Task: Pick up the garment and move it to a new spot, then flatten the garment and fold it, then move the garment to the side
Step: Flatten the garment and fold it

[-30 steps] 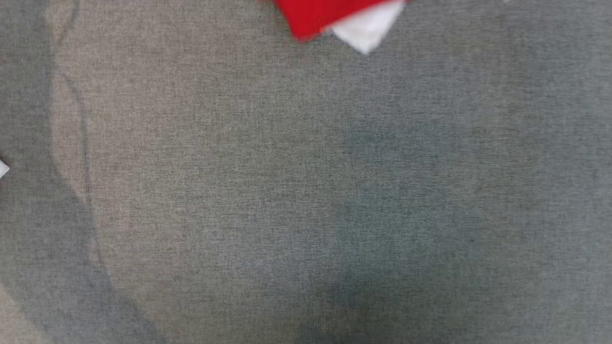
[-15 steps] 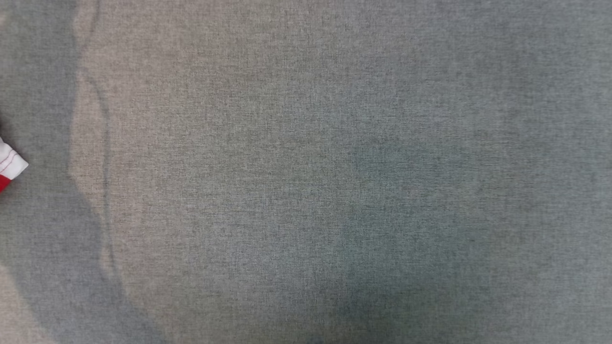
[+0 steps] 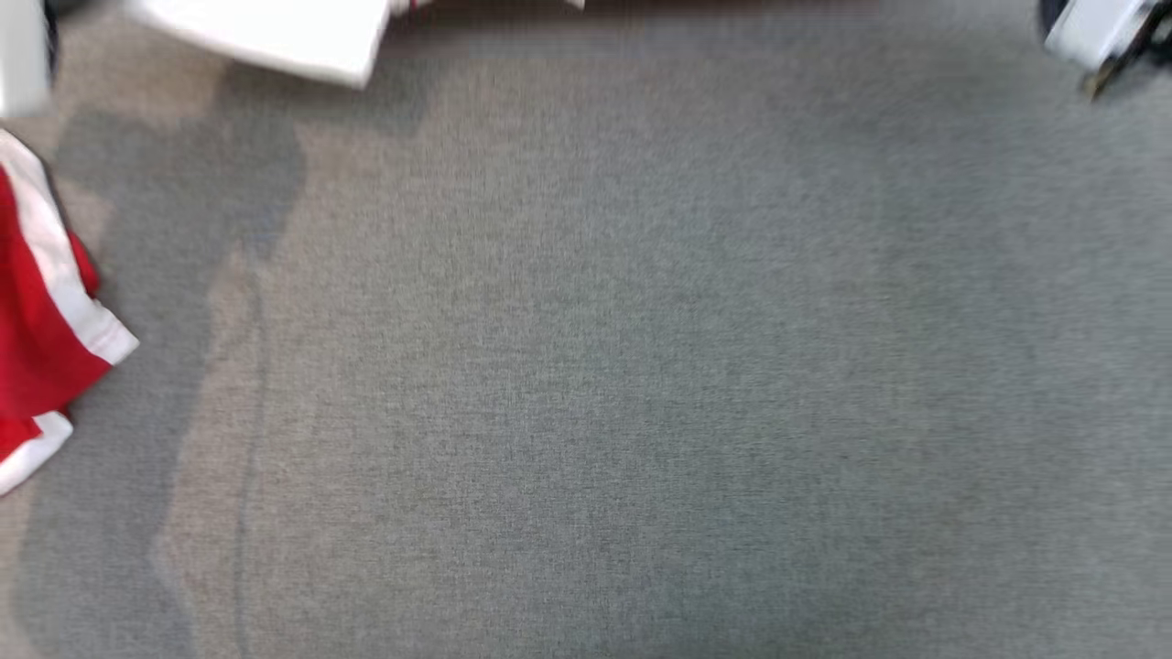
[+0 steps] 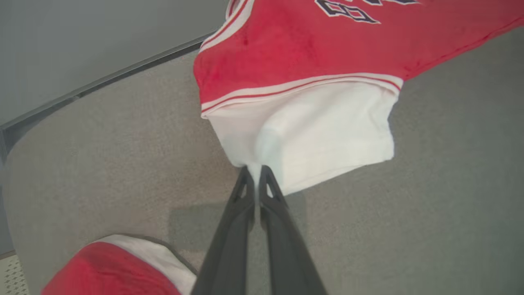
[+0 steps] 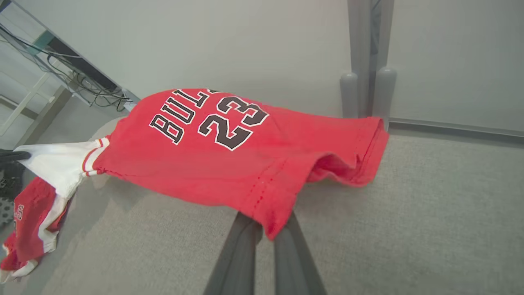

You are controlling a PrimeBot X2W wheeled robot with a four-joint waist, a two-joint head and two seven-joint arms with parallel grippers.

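Our left gripper [image 4: 254, 171] pinches the white sleeve of the red garment [image 5: 245, 172], and our right gripper [image 5: 271, 224] pinches its red hem. The garment hangs spread between them, above the grey surface [image 5: 409, 229].

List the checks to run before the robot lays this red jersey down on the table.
1. Hold at left gripper: shut on the jersey by its white sleeve, ok.
2. Hold at right gripper: pinching the red hem, tips under cloth, ok.
3. Jersey spread between both grippers: ok.
4. Jersey flat: not ok, hem end bunched.
5. Jersey clear of the table: cannot tell, far hem may touch.
6. Room beside the second garment: ok, it lies at the table's left edge.
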